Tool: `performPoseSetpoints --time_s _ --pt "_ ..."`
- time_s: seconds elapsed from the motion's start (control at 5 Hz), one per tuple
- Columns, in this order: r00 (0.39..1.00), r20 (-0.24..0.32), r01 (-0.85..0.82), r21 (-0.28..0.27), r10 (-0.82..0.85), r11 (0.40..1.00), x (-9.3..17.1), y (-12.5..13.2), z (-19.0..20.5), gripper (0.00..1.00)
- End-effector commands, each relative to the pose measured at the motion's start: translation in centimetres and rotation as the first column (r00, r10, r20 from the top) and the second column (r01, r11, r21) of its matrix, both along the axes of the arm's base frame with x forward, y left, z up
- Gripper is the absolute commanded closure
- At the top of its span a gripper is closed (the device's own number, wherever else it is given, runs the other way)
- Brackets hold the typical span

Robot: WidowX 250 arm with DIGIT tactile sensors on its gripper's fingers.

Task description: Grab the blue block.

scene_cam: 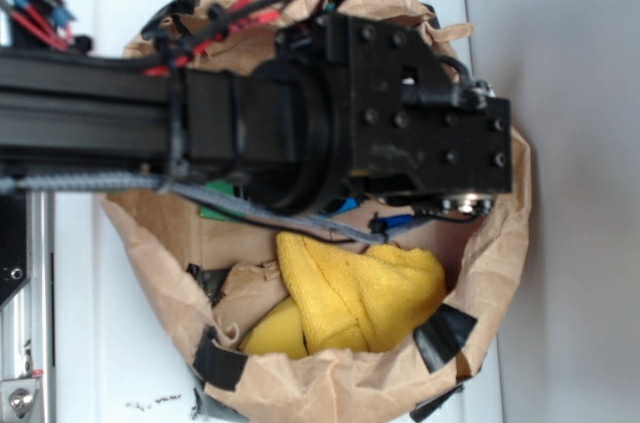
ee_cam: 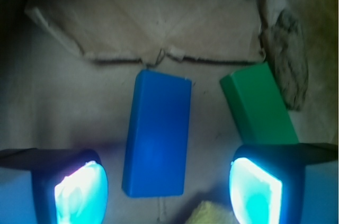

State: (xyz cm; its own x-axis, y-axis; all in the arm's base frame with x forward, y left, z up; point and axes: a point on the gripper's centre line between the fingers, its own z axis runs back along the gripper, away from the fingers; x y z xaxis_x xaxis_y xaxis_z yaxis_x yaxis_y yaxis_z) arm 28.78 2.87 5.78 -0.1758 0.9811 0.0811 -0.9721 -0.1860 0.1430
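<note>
In the wrist view the blue block [ee_cam: 157,134] lies flat on the brown paper floor, long side running away from me. My gripper [ee_cam: 168,192] is open above it, the two glowing pads [ee_cam: 82,192] standing wide on either side of the block's near end without touching it. A green block [ee_cam: 258,106] of the same size lies to the right, angled, its near end behind the right pad. In the exterior view the black arm and gripper body [scene_cam: 400,123] reach down into the paper bag; only a sliver of the blue block [scene_cam: 343,206] shows under it.
The brown paper bag [scene_cam: 480,273] rings the work area, its walls close on all sides. A yellow cloth [scene_cam: 355,293] fills the bag's near part, and its corner [ee_cam: 209,213] lies just below the blue block. A folded paper flap [ee_cam: 159,17] lies beyond the blocks.
</note>
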Motion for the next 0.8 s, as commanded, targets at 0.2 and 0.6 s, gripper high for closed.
performPoseSetpoints --time_s 0.2,0.6 --pt "0.967 0.234 0.105 -0.023 -0.097 0.994 0.1 1.4 -1.6 0.00" --pt "0.961 0.224 0.152 0.059 -0.161 0.987 0.0 1.8 -3.3 1.00"
